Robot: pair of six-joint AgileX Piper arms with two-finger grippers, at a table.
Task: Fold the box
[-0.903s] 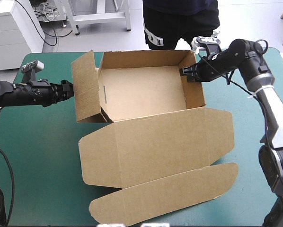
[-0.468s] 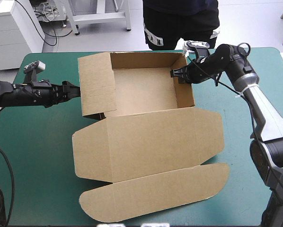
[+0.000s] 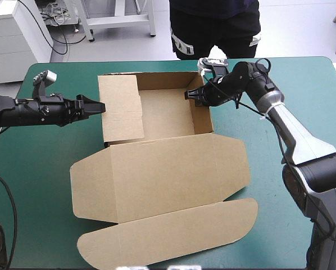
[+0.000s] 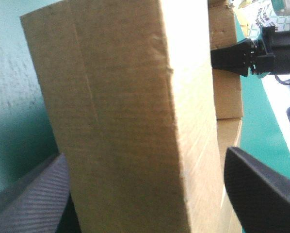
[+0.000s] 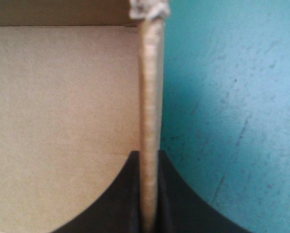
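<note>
Box (image 3: 157, 169) on the desk (image 3: 39, 180), tray at upper centre of the frame, lid lying flat below it toward the lower edge. Left hand (image 3: 99, 106) at middle left, straddling the tray's inward-leaning left flap; right hand (image 3: 191, 94) at upper centre-right, pinched on the right wall.

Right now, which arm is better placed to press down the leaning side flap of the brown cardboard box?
Probably the left: the left gripper is open, black fingers either side of that flap. The right gripper is shut on the opposite wall of the brown cardboard box, apparently steadying it.
</note>
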